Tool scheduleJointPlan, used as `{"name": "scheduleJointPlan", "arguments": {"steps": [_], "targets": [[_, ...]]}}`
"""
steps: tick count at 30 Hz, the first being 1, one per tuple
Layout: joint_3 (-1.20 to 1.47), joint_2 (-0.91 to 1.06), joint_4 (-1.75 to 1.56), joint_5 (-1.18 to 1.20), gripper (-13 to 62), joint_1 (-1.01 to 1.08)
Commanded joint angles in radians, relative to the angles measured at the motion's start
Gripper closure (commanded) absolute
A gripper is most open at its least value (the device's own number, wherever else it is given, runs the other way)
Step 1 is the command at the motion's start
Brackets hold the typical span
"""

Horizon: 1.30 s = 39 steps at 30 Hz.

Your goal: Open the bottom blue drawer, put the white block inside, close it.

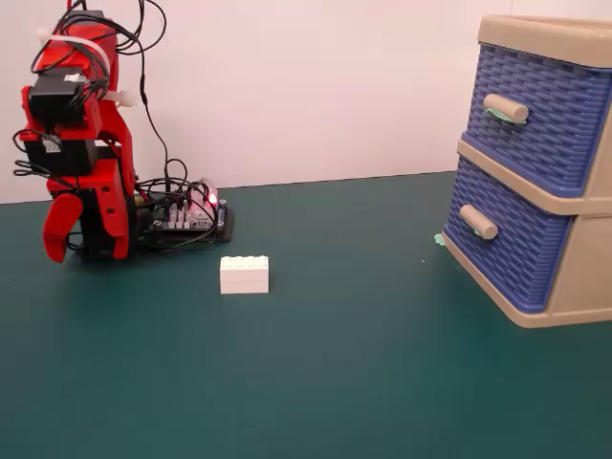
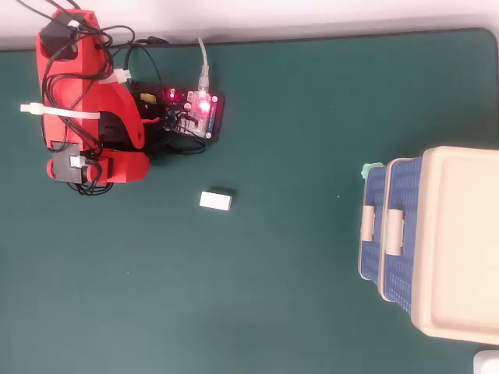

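- Fixed view: the arm sits folded at its base, gripper (image 1: 59,241) pointing down, so I cannot tell how wide it stands. The white block (image 1: 244,274) lies free on the desk (image 1: 316,373), well apart from the shut bottom drawer (image 1: 507,239), whose handle (image 1: 478,222) faces the arm for pulling.
- Overhead view: the block (image 2: 216,201) lies between the arm and the drawers.
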Motion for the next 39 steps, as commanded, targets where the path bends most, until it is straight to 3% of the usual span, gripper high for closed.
{"name": "scheduleJointPlan", "arguments": {"steps": [1, 13, 21, 24, 31, 34, 39], "targets": [[0.017, 0.046, 0.129, -0.044, 15.4, 0.005], [-0.012, 0.046, 0.129, -0.040, 15.2, 0.003], [-0.629, 0.034, 0.216, 0.078, 15.6, -0.021], [-0.701, -0.005, 0.196, 0.319, 15.7, -0.206], [-0.689, -0.140, -0.281, 1.066, 15.5, -1.042], [-0.640, -0.282, -0.640, 1.184, 15.6, -1.181], [-0.506, -0.489, -1.218, 1.226, 15.7, -1.244]]}}
